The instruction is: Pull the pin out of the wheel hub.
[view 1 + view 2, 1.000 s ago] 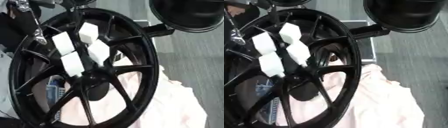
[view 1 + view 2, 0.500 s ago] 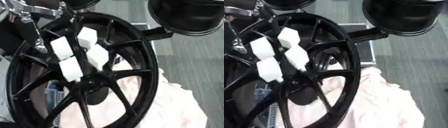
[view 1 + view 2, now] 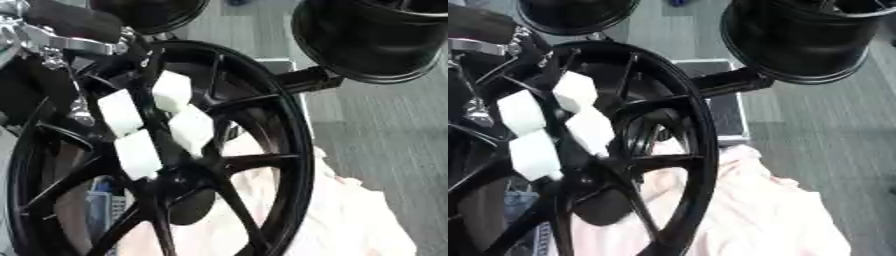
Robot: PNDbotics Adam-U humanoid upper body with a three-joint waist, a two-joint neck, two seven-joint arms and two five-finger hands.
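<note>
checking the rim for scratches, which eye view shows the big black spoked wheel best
The left eye view: the big black spoked wheel shows both rim sides. The right eye view cuts off its left rim.

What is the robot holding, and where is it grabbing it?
Cannot tell. The left hand is over the wheel spokes, among white blocks near the hub, but no pin shows.

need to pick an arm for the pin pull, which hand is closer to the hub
Left. The left hand already sits on the spokes at the wheel hub. The right hand shows in neither view.
</note>
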